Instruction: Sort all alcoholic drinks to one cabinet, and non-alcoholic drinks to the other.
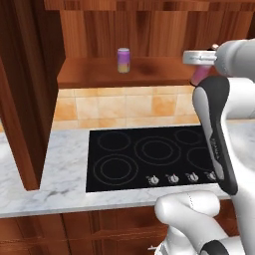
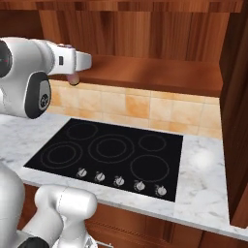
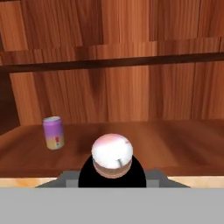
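- One two-finger gripper [image 3: 112,177] is clamping the slim pink bottle [image 3: 112,156] by its black cap, holding it at the front edge of the cabinet shelf.
- The black glass cooktop [image 1: 149,157] is lying below, on the marble counter [image 1: 45,179].
- The short purple can [image 1: 123,60] is standing upright farther back on the reddish-brown wooden cabinet shelf [image 1: 149,69], well apart from the bottle.

The can [image 1: 123,60] stands upright on the cabinet shelf [image 1: 99,74], toward its left, well back from the front edge. To the right, near the shelf's front edge, the bottle [image 1: 199,75] sits between the fingers. Below the shelf the cooktop [image 1: 149,157] lies set into the bench [image 1: 45,174], its knobs [image 1: 172,178] along the near edge.
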### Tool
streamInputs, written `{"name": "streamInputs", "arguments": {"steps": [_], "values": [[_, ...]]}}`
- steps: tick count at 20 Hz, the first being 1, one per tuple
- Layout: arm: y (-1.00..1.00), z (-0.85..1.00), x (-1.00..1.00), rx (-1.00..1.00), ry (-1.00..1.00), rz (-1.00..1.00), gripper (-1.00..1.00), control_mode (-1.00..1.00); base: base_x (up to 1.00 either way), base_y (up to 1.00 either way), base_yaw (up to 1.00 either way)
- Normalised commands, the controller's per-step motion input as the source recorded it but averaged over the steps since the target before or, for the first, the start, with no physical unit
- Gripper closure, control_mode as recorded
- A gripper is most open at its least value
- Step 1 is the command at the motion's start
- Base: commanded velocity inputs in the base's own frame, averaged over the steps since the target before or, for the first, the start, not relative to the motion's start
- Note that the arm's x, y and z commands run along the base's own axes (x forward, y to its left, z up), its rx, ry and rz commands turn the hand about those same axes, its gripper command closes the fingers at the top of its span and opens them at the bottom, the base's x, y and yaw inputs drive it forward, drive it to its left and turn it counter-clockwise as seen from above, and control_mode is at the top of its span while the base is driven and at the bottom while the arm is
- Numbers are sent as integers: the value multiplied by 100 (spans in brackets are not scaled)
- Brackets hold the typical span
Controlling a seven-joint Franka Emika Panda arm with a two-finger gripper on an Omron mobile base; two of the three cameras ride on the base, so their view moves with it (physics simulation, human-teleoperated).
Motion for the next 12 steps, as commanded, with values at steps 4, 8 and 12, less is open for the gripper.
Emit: {"name": "streamInputs", "arguments": {"steps": [4, 8, 12], "values": [[0, 0, 52, 0, -6, 0, 100, -100, 0, 0, 0], [0, 0, 53, 0, -2, 0, 100, -100, 0, 0, 0], [-1, 0, 41, -2, 0, 0, 100, -100, 0, 0, 0]]}}
